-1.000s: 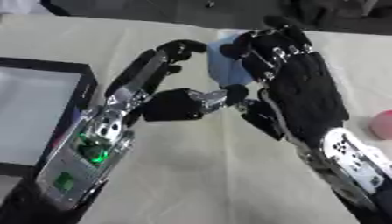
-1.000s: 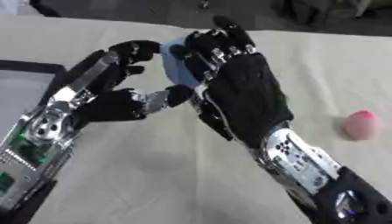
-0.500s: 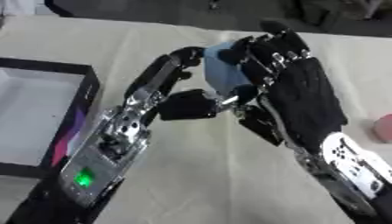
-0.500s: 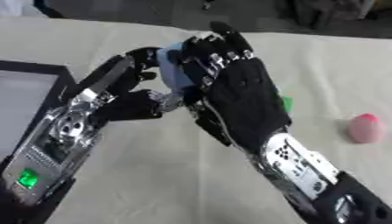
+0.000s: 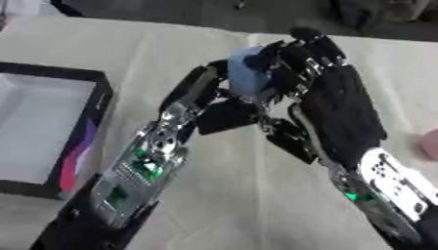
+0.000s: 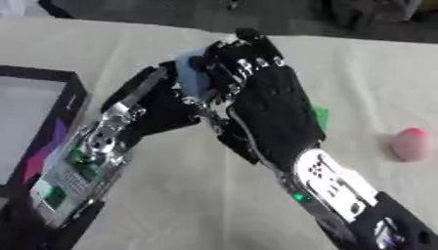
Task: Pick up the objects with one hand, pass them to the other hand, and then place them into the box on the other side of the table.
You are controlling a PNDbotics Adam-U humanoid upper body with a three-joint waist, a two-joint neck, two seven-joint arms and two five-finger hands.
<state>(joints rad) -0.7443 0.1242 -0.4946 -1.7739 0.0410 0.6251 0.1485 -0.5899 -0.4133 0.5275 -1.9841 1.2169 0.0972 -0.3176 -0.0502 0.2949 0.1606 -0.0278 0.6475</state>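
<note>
A: Status of handover? Where's the obj?

B: Light blue object is up in the air over the tabletop, mid-scene, sandwiched btw both robot hands. Right robot hand has fingers curled over its right side and top, so it's grasping it. Left robot hand meets it from the left, fingers reaching up along the obj's left/rear edge, thumb tucked below.

A: Left one gripping too?

B: Looks curled round it, fingers wrapping the far side. Can't see contact on the hidden face. I'd judge both hold it jointly: mid-pass, neither has let go.

A: Why held that high, centre?

B: Prob. so both arms reach w/o strain and the obj clears the tabletop while it changes sides. Box sits at left, black rim, pale inside, well apart from the obj, on the left arm's side, so left robot hand is the sensible receiver.

A: Other stuff?

B: Pink rounded thing on tabletop at right, small green item just behind the right robot hand. Both untouched.
</note>
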